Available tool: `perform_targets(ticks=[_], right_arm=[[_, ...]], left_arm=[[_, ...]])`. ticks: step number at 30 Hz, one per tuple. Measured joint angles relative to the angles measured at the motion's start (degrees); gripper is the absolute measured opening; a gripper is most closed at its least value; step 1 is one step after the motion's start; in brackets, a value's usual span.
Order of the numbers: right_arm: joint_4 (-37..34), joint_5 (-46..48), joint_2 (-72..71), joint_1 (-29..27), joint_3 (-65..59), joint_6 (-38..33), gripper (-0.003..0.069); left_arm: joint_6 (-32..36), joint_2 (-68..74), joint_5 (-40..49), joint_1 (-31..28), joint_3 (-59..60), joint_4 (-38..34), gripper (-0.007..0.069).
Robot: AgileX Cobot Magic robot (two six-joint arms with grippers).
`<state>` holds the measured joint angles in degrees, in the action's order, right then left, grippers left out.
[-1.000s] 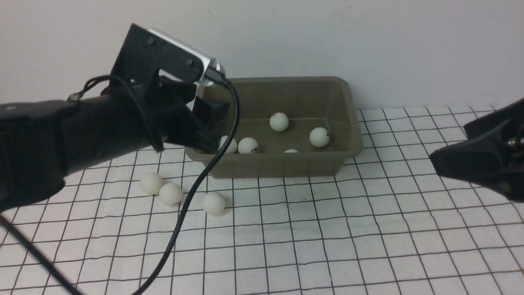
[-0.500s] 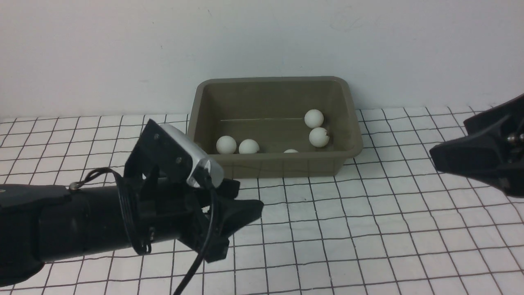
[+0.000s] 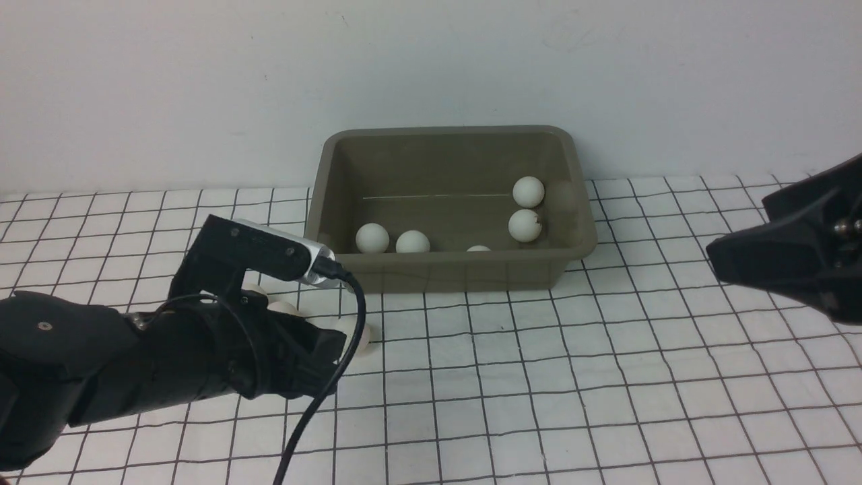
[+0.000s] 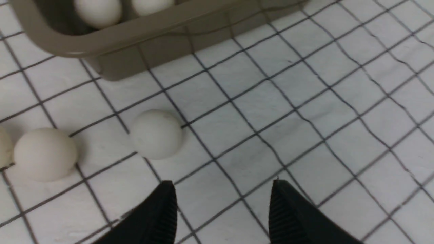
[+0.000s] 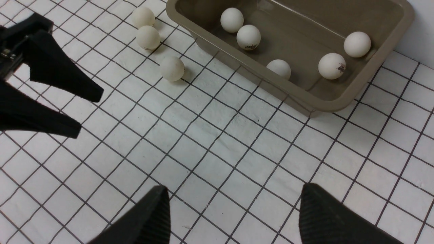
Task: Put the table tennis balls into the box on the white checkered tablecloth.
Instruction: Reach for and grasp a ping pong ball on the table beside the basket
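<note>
The olive-grey box (image 3: 444, 130) stands at the back of the white checkered tablecloth (image 3: 539, 377) and holds several table tennis balls, such as one (image 3: 524, 225) at its right end. Three more balls lie on the cloth left of the box's front; the nearest (image 3: 358, 337) is partly hidden by my left arm. My left gripper (image 3: 333, 347) is open and low over the cloth, its jaws (image 4: 222, 184) just short of that ball (image 4: 156, 134). My right gripper (image 3: 717, 259) hovers at the right, open and empty (image 5: 234, 189).
A white wall runs directly behind the box. The left arm's black cable (image 3: 316, 404) hangs down to the cloth in front. In the right wrist view the three loose balls (image 5: 172, 68) lie between the box (image 5: 298, 37) and the left gripper (image 5: 88, 113).
My left arm came back from over the box and dropped low over the cloth beside the three loose balls. One ball in the box rolled to its right end. The right arm stayed still.
</note>
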<state>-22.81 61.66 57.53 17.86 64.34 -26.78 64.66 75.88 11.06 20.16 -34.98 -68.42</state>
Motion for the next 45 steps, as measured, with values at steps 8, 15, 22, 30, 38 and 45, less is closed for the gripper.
perform_targets(ticks=[8, 15, 22, 30, 38, 45], right_arm=[[0.0, -0.5, 0.0, 0.0, 0.0, 0.0, 0.0462], [0.0, -0.4, 0.0, 0.0, 0.0, 0.0, 0.0462], [0.0, -0.1, 0.0, 0.0, 0.0, 0.0, 0.0462], [-0.2, -0.1, 0.0, 0.0, 0.0, 0.0, 0.0462], [-0.2, -0.1, 0.0, 0.0, 0.0, 0.0, 0.0462], [-0.2, -0.4, 0.0, 0.0, 0.0, 0.0, 0.0462]], left_arm=[[2.1, 8.6, -3.4, 0.0, -2.4, 0.2, 0.0342], [4.6, 18.1, -3.7, 0.0, -9.3, 0.1, 0.0369], [6.2, 22.9, -2.9, 0.0, -12.4, -1.4, 0.0468], [6.6, 29.5, -2.9, 0.0, -15.2, -1.7, 0.0479], [6.8, 29.6, -3.5, 0.0, -15.5, -1.8, 0.0121], [7.2, 22.5, 1.1, 0.0, -15.5, -1.8, -0.0004]])
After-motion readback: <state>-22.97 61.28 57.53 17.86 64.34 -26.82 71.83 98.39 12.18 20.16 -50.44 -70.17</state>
